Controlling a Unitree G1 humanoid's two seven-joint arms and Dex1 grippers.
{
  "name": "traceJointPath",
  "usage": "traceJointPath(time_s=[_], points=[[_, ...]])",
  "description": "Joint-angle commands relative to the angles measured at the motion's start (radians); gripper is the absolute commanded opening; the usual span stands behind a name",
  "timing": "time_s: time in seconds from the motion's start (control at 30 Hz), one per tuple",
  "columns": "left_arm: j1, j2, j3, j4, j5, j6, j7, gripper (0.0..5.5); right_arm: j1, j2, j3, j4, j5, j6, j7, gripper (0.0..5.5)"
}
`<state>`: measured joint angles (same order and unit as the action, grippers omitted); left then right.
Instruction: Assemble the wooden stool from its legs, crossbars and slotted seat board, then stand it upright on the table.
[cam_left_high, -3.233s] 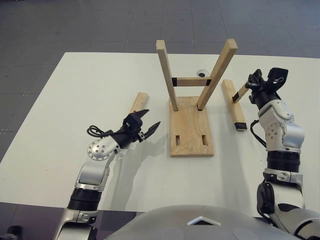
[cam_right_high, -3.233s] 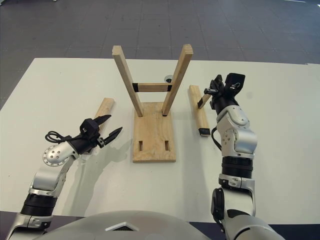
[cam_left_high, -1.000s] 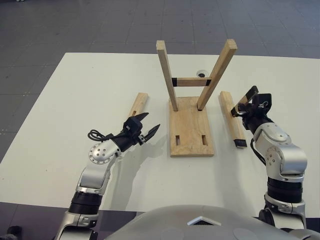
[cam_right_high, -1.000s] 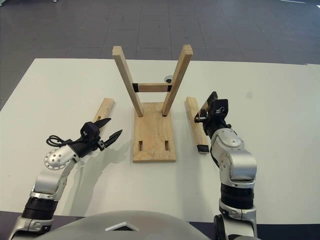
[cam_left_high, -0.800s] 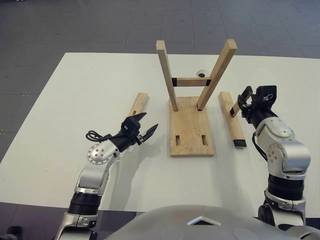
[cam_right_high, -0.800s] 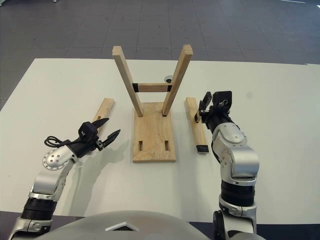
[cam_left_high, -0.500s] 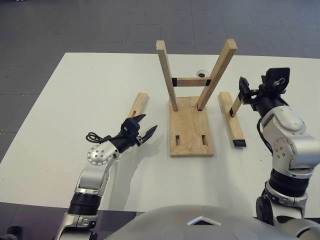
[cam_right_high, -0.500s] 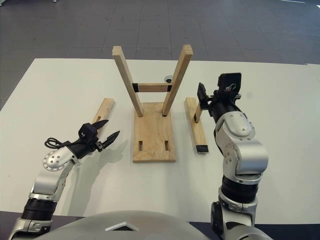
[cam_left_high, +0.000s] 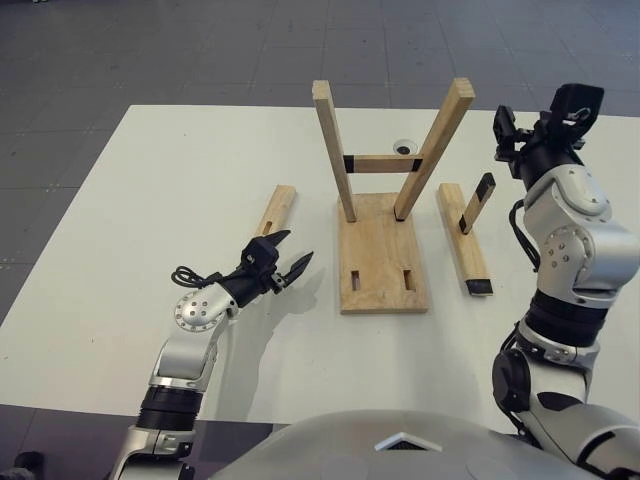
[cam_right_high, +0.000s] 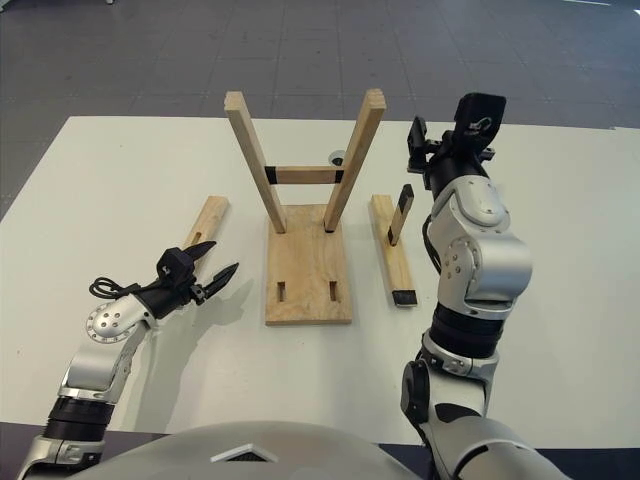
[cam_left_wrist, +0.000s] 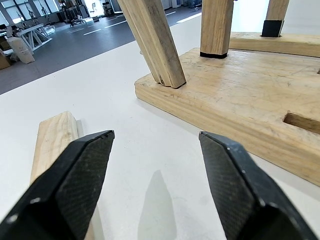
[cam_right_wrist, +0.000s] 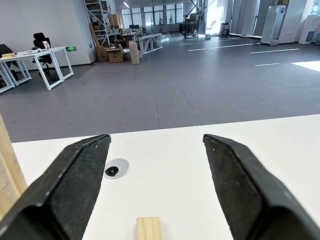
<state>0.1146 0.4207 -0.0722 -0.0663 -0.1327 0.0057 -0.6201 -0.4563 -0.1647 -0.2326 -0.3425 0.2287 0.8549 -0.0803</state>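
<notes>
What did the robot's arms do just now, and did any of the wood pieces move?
The right gripper dragged the right-hand loose leg by its short crossbar nearer to the robot, let go, then lifted away toward the table's far side, fingers open. The left gripper drew back a little, its fingers open as before. The seat board, its two standing legs and the left loose leg stayed put.

White table (cam_left_high: 150, 200), round grommet (cam_left_high: 404, 147)

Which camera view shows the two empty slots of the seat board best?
The left eye view: it looks down on the seat board, so both empty slots are seen whole. The right eye view shows them about as well. The left wrist view catches one slot, low and partly cut off.
</notes>
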Motion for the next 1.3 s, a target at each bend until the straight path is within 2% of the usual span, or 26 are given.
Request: traceJointPath(time_s=[0.03,0.23,0.47,0.63,1.0,1.3], points=[[0.000,0.002,0.002,0.000,0.008,-0.002,0.007,3.15,-0.049,-0.016,-0.009,-0.102,-0.024,-0.125,-0.005,3.42],[-0.009,-0.003,0.000,0.000,0.006,0.006,0.010,3.15,0.043,-0.013,-0.001,-0.034,-0.041,-0.084,-0.006,3.42],[-0.006,0.000,0.001,-0.007,0.002,0.011,0.007,3.15,-0.079,-0.050,0.000,-0.101,-0.053,-0.085,-0.014,3.42],[-0.006,-0.002,0.001,-0.010,0.000,0.013,0.007,3.15,0.017,0.004,-0.006,-0.055,-0.034,-0.051,-0.015,3.42],[0.018,-0.009,-0.009,-0.015,0.006,0.005,0.011,3.15,-0.068,0.104,-0.017,0.000,0.046,-0.041,-0.025,3.42],[0.014,-0.008,-0.006,-0.016,0.005,0.008,0.011,3.15,-0.035,0.083,-0.004,0.066,0.006,-0.093,-0.031,3.42]])
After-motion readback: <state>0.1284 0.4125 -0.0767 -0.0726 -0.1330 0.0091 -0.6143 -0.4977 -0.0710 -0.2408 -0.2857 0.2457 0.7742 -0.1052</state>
